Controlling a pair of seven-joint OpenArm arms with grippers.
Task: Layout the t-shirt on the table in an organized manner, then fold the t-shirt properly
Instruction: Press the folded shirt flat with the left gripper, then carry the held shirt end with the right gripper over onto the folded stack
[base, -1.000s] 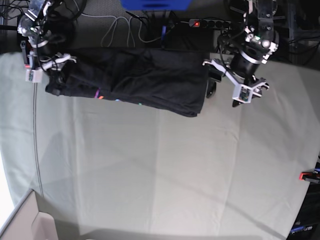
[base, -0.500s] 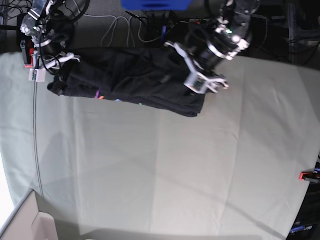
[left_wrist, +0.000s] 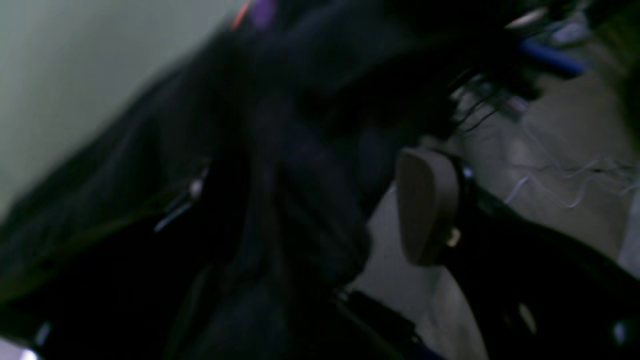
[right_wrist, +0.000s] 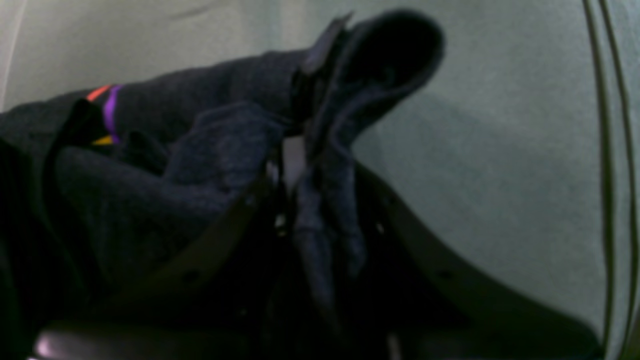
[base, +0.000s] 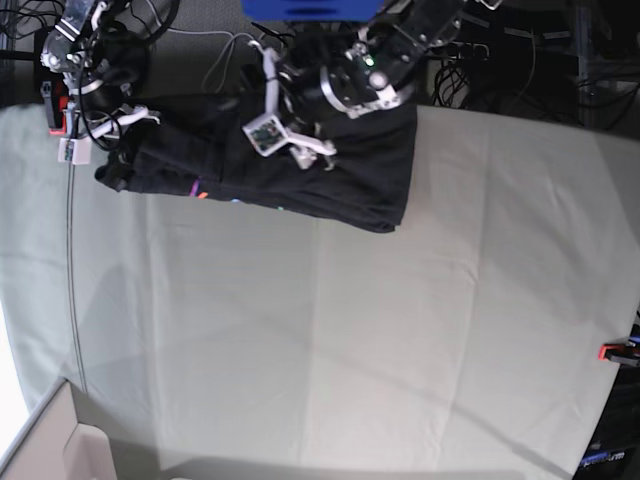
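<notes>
the large black soft cotton t-shirt (base: 300, 170) lies bunched in a long rumpled band along the far edge of the wide table covered in pale grey-green cloth (base: 330, 340). relative to the t-shirt, the rest of the table cloth spreads out on the near side, with faint fold creases in it. a small print of orange, purple and green strokes (base: 198, 189) shows on the near hem of the t-shirt, toward its right-arm end.

the right gripper (right_wrist: 292, 165) sits at the end of the t-shirt that lies at the left of the base view. its jaws are clenched on a pinched fold of the dark fabric, which stands up between them in the right wrist view; a loop of cloth curls over above the pinch, and the orange and purple print (right_wrist: 107, 102) lies beside it.

the left gripper (base: 285, 140) hangs over the middle of the t-shirt, directly above the fabric. its jaws are spread wide; one tan fingertip pad (left_wrist: 425, 205) is visible in the left wrist view, apart from the dark cloth, and nothing is seen between the jaws. that view is blurred.

a small red clamp (base: 612, 351) sits at the table edge well apart from the t-shirt, on the left-arm side.
</notes>
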